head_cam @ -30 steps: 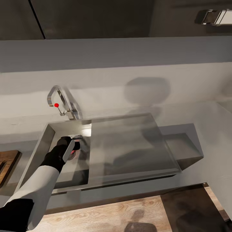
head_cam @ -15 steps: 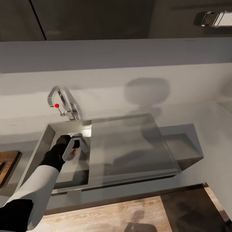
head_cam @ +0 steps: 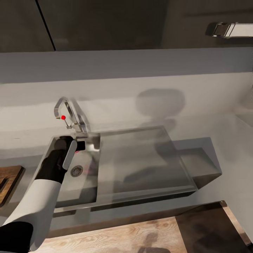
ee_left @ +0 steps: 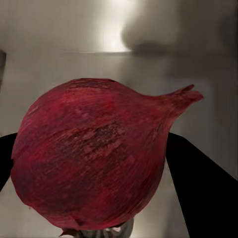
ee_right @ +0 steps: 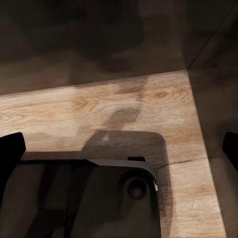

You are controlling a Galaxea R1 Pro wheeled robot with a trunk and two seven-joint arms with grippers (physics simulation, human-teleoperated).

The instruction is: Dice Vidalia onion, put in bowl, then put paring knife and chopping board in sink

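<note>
A kitchen: grey steel sink (head_cam: 147, 165) with chrome tap (head_cam: 70, 114), grey countertop (head_cam: 232, 140), dark cabinets (head_cam: 105, 21) above.

Dark red onion (ee_left: 91, 161), papery skin, stem tip sideways, pinched in left hand (head_cam: 81, 147) above grey sink (head_cam: 140, 158); chopping board (head_cam: 7, 181) corner beside the sink.

Left gripper (head_cam: 81, 147) with onion (ee_left: 91, 161) is raised above sink (head_cam: 147, 158) basin, near the back wall. Tap (head_cam: 68, 114) arches just behind it, blocking the way up and back. Drainboard (head_cam: 144, 158) alongside lies bare. Chopping board (head_cam: 7, 181) lies beyond the basin's left rim.
</note>
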